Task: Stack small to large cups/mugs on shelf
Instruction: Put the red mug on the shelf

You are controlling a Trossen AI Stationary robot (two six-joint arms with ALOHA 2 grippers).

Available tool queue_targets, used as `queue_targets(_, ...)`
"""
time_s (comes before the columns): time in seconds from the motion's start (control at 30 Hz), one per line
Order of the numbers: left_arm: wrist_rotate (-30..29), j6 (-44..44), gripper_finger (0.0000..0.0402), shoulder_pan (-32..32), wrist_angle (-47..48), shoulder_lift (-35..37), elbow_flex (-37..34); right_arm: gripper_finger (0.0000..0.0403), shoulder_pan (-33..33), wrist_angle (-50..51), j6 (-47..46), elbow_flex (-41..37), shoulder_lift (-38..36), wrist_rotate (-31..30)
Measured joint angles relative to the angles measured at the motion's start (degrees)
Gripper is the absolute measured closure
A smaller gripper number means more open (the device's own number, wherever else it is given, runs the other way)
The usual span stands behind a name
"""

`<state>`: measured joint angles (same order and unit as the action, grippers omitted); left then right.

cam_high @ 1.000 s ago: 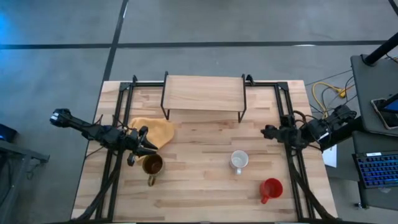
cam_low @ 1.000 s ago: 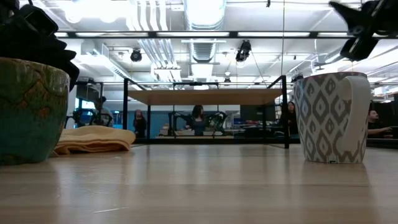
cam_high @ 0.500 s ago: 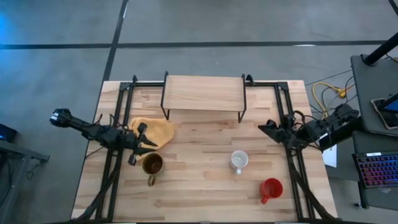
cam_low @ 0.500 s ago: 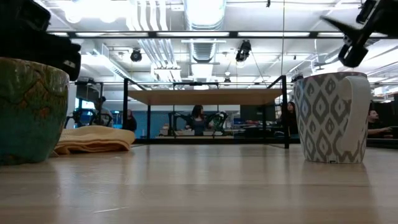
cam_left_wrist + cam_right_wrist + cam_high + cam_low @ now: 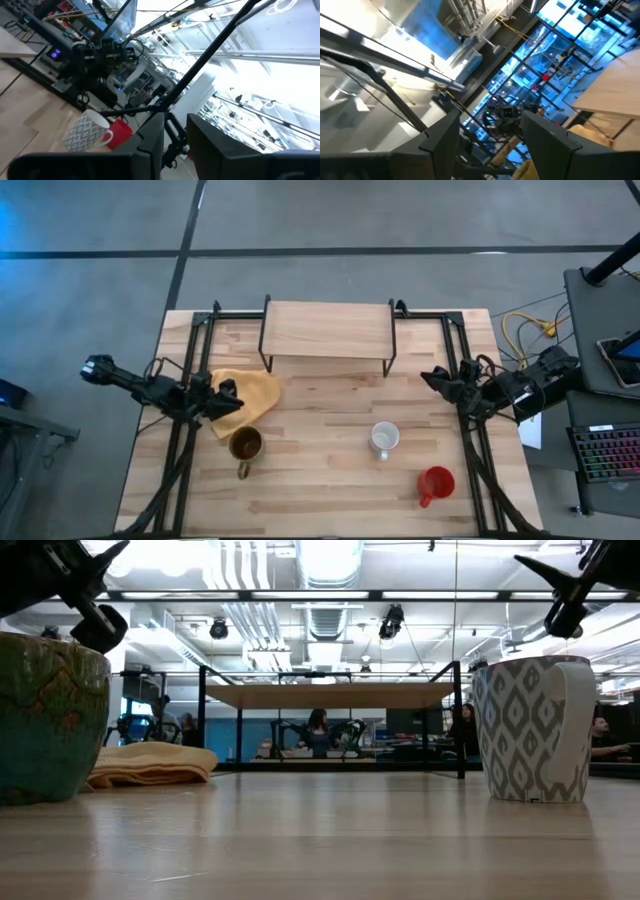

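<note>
The brown-olive mug [image 5: 245, 445] stands upright on the table's left part and shows at the low view's left [image 5: 50, 720]. The white patterned mug [image 5: 383, 437] stands at centre right, the red mug [image 5: 436, 483] near the front right. Both show in the left wrist view, the white one [image 5: 87, 132] and the red one [image 5: 120, 132]. The shelf [image 5: 328, 330] stands bare at the far middle. My left gripper [image 5: 228, 397] is open and empty, raised just far-left of the brown mug. My right gripper [image 5: 436, 378] is open and empty above the right side.
A yellow cloth [image 5: 248, 392] lies crumpled left of the shelf, partly under my left gripper. Black frame rails [image 5: 462, 370] run along both table sides. Bare tabletop lies between the mugs and the shelf. People sit in the room beyond the table [image 5: 318, 730].
My left gripper has drawn back from beside the brown mug, going up and toward the table's far-left, and has tipped its fingers upward. My right gripper has shifted a little toward the far edge. The mugs have stayed where they were.
</note>
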<state>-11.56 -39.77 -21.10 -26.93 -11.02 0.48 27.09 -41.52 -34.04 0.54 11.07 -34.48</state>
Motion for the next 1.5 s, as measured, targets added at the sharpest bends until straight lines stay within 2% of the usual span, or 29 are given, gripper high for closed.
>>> queue_targets(0.1, -0.86, -0.3, 0.0331, 0.0, 0.12, -0.25, 0.06, 0.0197, 0.0, 0.0, 0.02, 0.0, 0.27, -0.19)
queue_targets(0.33, -2.5, -0.31, 0.0331, 0.0, -0.04, -0.58, 0.08, 0.0197, -0.67, -1.72, -0.53, 0.0, 0.71, -6.64)
queue_targets(0.4, -2.61, -0.33, 0.0331, 0.0, -0.08, -0.66, 0.08, 0.0197, -0.87, -2.82, 0.56, 0.56, 0.86, -4.43)
queue_targets(0.53, -3.01, -0.38, 0.0331, 0.0, -0.06, -0.96, 0.08, 0.0197, -1.44, -0.36, 7.9, 9.49, 5.27, -3.47)
queue_targets(0.6, -3.9, -0.37, 0.0331, 0.01, 0.0, -0.97, 0.08, 0.0197, -1.38, 8.51, 13.02, 17.39, 9.39, -6.38)
queue_targets(0.63, -4.04, -0.37, 0.0331, 0.01, -0.04, -0.98, 0.08, 0.0197, -1.4, 17.4, 13.79, 22.17, 11.22, -8.66)
queue_targets(0.67, -4.12, -0.37, 0.0331, 0.0, -0.01, -1.02, 0.08, 0.0197, -1.4, 28.68, 12.36, 27.26, 12.95, -10.75)
queue_targets(0.73, -4.12, -0.37, 0.0331, 0.02, 0.33, -1.29, 0.08, 0.0197, -1.46, 54.33, 2.29, 38.27, 17.73, -12.47)
queue_targets(0.77, -4.01, -0.37, 0.0331, 0.02, 0.53, -1.38, 0.08, 0.0197, -1.45, 67.66, -4.61, 43.67, 20.59, -11.56)
queue_targets(0.83, -3.69, -0.34, 0.0331, 0.0, 0.39, -1.71, 0.08, 0.0197, -1.33, 91.65, -17.39, 53.37, 26.67, -5.93)
queue_targets(0.9, -3.36, -0.33, 0.0331, 0.0, 0.52, -2.18, 0.08, 0.0197, -1.36, 108.8, -25.88, 61.39, 33.12, 1.65)
queue_targets(0.97, -3.29, -0.33, 0.0331, 0.0, 0.43, -2.75, 0.07, 0.0197, -1.18, 120.73, -29.53, 67.56, 38.87, 8.14)
queue_targets(1.1, -2.95, -0.33, 0.0331, 0.0, 0.44, -4.24, 0.08, 0.0197, 0.27, 131.87, -30.48, 75.43, 48.08, 18.05)
queue_targets(1.23, -2.21, -0.33, 0.0331, 0.0, 0.36, -5.6, 0.08, 0.0197, 4.88, 131.4, -32.7, 74.06, 51.71, 23.6)
queue_targets(1.37, -2.0, -0.33, 0.0331, 0.0, 0.34, -6.56, 0.08, 0.0197, 13.52, 131.6, -45.77, 67.13, 50.64, 28.94)
queue_targets(1.5, -1.93, -0.33, 0.0331, 0.0, 0.41, -7.18, 0.08, 0.0197, 21.95, 130.56, -60.04, 63.55, 49.42, 28.75)
